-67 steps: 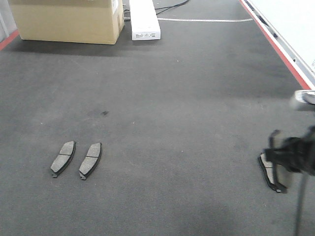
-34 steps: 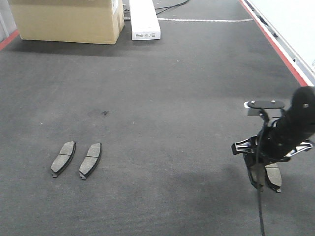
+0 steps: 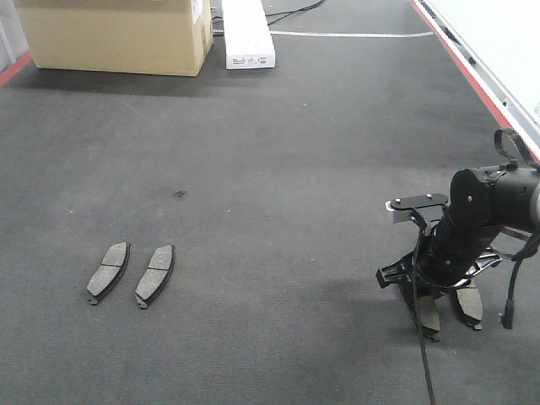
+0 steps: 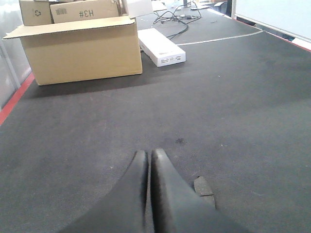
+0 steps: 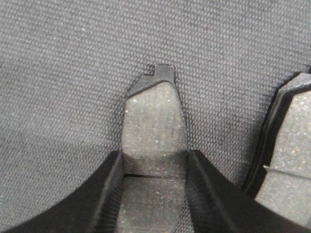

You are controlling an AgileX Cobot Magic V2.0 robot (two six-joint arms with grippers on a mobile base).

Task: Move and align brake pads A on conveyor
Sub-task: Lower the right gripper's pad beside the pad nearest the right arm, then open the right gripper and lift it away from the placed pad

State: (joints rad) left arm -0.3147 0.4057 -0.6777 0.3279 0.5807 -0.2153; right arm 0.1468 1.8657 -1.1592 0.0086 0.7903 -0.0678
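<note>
Two brake pads (image 3: 108, 272) (image 3: 155, 275) lie side by side on the dark grey conveyor (image 3: 278, 169) at the left. Two more lie at the right: one (image 3: 429, 315) between my right gripper's fingers and one (image 3: 470, 302) just right of it. In the right wrist view my right gripper (image 5: 154, 155) has both fingers pressed against the long edges of the pad (image 5: 154, 116), which lies flat on the belt; the other pad (image 5: 291, 155) is at the right edge. My left gripper (image 4: 148, 154) is shut and empty above the belt, with a pad (image 4: 204, 187) beside its right finger.
A cardboard box (image 3: 114, 34) and a white flat box (image 3: 247, 32) stand at the belt's far end. A red rail (image 3: 472, 80) runs along the right edge. A dark spot (image 3: 179, 195) marks the belt.
My right arm has swung in from the right edge, moved left and come down over the right-hand pads. Its fingers now sit around one pad. The left pads have not moved.
</note>
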